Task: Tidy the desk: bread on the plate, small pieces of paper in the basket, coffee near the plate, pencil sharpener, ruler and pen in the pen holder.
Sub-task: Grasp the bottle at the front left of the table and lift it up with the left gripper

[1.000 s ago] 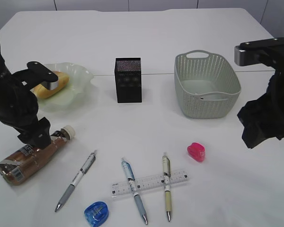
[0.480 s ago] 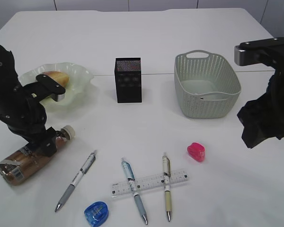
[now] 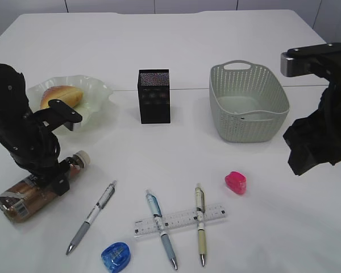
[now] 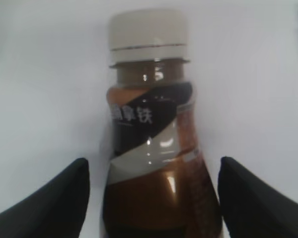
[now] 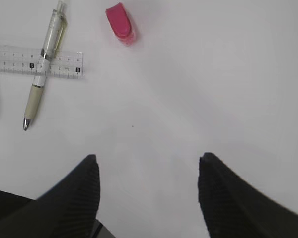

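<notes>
Three pens (image 3: pixel 94 216), two sharpeners (image 3: pixel 236 182), one ruler (image 3: pixel 179 220), one coffee (image 3: pixel 34 189).

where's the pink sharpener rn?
Exterior view, right of centre: the pink sharpener lies on the desk in front of the basket, just right of the ruler.

Exterior cam: in front of the desk (image 3: pixel 176 45), chest height, slanting down, whole layout in frame. Left wrist cam: very close, low over the coffee bottle (image 4: pixel 154 148), cap at top of frame. Right wrist cam: higher, looking down; shares the pink sharpener (image 5: pixel 120 22), ruler (image 5: pixel 20 60), 1 pen (image 5: pixel 44 59) with the exterior view.
</notes>
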You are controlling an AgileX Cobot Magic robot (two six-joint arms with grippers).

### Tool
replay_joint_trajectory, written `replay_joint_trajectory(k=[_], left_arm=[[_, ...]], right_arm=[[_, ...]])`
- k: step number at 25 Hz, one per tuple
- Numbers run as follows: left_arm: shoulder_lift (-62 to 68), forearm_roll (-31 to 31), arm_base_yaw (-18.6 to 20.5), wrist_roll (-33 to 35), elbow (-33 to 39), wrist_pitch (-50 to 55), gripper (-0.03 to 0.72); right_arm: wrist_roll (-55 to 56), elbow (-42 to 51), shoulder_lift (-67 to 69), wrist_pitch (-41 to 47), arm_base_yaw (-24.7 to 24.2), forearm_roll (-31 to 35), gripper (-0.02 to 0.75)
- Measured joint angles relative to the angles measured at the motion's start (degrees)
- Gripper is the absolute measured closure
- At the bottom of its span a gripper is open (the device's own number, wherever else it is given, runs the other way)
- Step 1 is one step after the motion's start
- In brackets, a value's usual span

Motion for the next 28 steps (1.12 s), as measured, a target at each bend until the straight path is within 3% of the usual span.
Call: replay_joint_trajectory(k=[12, 22, 28], left_arm=[[0.00, -0.21, 0.00, 0.00, 0.00, -1.57, 0.280], [-0.15, -7.02, 0.00, 0.12, 0.00, -2.49, 0.295], [-5.04, -8.11, 0.00, 0.14, 0.11, -2.15, 0.296]], right_arm=[[0.00, 0.00, 0.00, -0.45, 0.00, -0.81, 0.279], [-0.03, 0.00, 0.00, -0.55, 0.00, -1.26, 0.280], [-0.03, 0.00, 0.00, -0.55, 0.00, -1.35, 0.279]])
